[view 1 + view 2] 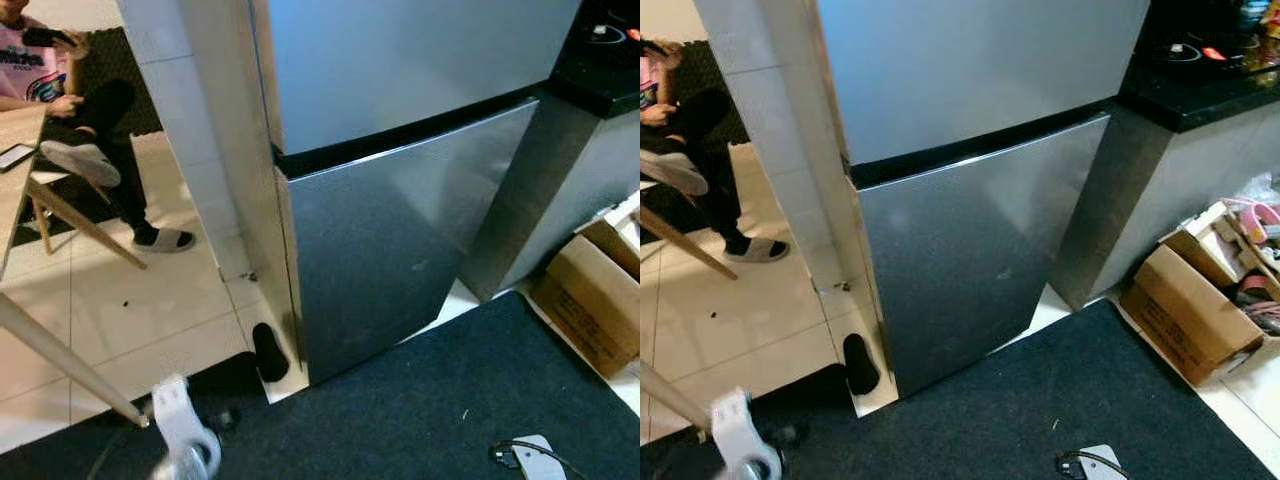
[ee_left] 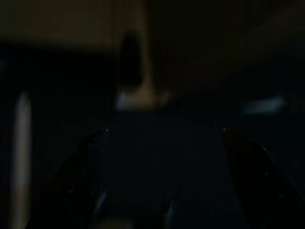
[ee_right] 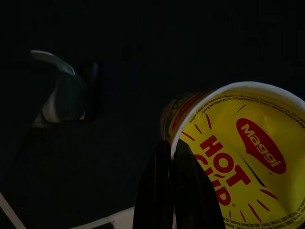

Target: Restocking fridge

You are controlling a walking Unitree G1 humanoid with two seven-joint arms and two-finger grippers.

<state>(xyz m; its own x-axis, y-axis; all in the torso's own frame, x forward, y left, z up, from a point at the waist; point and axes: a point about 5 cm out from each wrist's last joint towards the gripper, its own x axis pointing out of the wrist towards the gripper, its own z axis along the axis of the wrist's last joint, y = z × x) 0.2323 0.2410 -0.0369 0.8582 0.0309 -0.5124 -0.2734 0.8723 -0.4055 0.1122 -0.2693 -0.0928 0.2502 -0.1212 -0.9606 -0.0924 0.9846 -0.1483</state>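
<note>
Left eye view, from the left: a seated person [image 1: 75,110] is cut off by the frame edge, beside a wooden desk [image 1: 15,170] with a phone [image 1: 14,155] lying on it. A white tiled pillar [image 1: 205,140] stands next, and just beside it the fridge [image 1: 400,200], grey with two doors, both closed, its top cut off. A dark slipper [image 1: 268,352] lies on the floor at the fridge's lower left corner. A dark carpet [image 1: 420,400] spreads before the fridge, and farther right a cardboard box [image 1: 1185,315] sits under a black counter [image 1: 1210,85]. The left wrist view is very dark and blurred; the left hand [image 2: 164,181] shows two dim fingers set wide apart with nothing between them. In the right wrist view the right hand [image 3: 174,186] grips the rim of a yellow Maggi Hot Cup noodle cup [image 3: 238,152], tilted, lid facing the camera, partly cut off at the edge.
</note>
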